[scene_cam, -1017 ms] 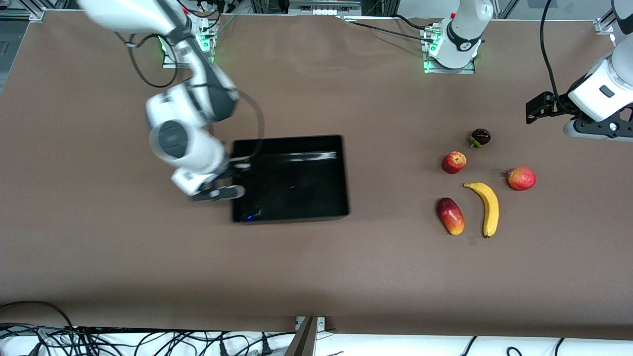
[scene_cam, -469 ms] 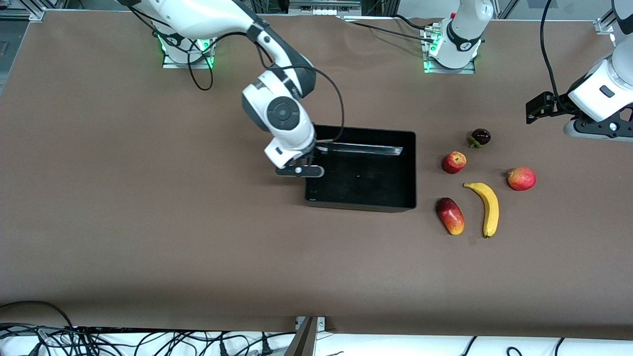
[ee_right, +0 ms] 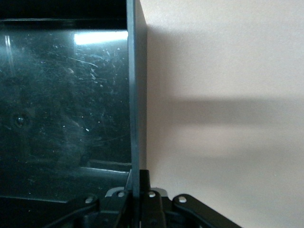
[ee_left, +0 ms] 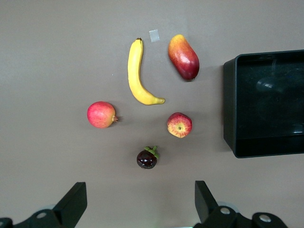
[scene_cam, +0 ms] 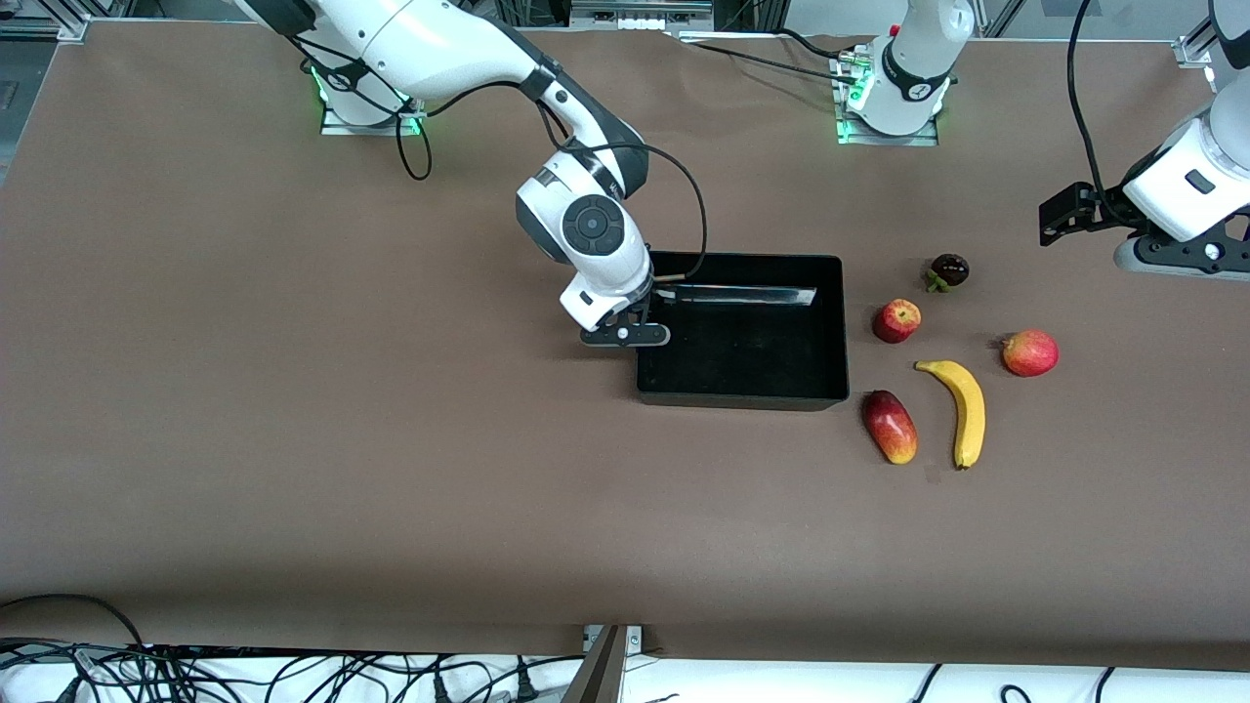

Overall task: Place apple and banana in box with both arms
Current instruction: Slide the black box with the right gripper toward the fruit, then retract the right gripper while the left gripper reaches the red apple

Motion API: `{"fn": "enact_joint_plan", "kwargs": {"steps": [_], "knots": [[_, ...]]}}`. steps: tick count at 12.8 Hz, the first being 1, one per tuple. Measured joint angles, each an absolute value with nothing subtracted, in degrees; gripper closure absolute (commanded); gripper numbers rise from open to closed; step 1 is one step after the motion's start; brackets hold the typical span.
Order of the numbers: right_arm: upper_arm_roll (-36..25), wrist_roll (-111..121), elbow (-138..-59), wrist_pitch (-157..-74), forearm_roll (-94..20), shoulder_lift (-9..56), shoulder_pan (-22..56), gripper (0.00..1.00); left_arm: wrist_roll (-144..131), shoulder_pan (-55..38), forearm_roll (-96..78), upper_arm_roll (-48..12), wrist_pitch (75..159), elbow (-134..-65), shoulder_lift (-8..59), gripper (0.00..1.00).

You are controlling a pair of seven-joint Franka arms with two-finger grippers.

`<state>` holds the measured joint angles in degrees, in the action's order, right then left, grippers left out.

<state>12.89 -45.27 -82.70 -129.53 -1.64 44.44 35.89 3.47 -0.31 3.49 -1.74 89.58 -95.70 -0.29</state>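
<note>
The black box (scene_cam: 742,398) sits mid-table. My right gripper (scene_cam: 640,317) is shut on the box's wall at the right arm's end; the right wrist view shows the wall (ee_right: 134,95) clamped between the fingers of the right gripper (ee_right: 135,183). The apple (scene_cam: 896,320) lies beside the box toward the left arm's end. The banana (scene_cam: 965,410) lies nearer the front camera than the apple. My left gripper (scene_cam: 1057,217) waits open and empty, high over the table's left-arm end. The left wrist view shows the left gripper (ee_left: 140,204), apple (ee_left: 179,125), banana (ee_left: 135,71) and box (ee_left: 230,109).
A dark mangosteen (scene_cam: 948,270) lies farther from the front camera than the apple. A pinkish-red round fruit (scene_cam: 1030,352) lies toward the left arm's end. A red-yellow mango-like fruit (scene_cam: 890,426) lies beside the banana, close to the box's corner.
My right gripper has carried the box above the table toward the left arm's end, close to the fruits. The left arm and the fruits have not moved.
</note>
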Motion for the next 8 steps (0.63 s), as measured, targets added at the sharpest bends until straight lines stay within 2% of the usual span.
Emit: {"fn": "enact_joint_plan", "kwargs": {"steps": [3, 6, 8], "knots": [[12.89, -45.27, -82.4, -130.41, -1.64, 44.76, 36.51, 0.0, 3.47, -0.29, 3.49, -1.74, 89.58, -95.64, -0.15, 0.0], [12.83, -45.26, -80.92, -130.57, -1.64, 44.41, 36.57, 0.0, 3.43, -0.23, 3.49, -1.69, 88.61, -95.74, 0.33, 0.0], [12.26, -45.16, -80.02, -128.97, -1.64, 42.9, 36.33, 0.0, 3.42, -0.22, 3.49, -1.69, 87.28, -96.4, 3.65, 0.0]]}}
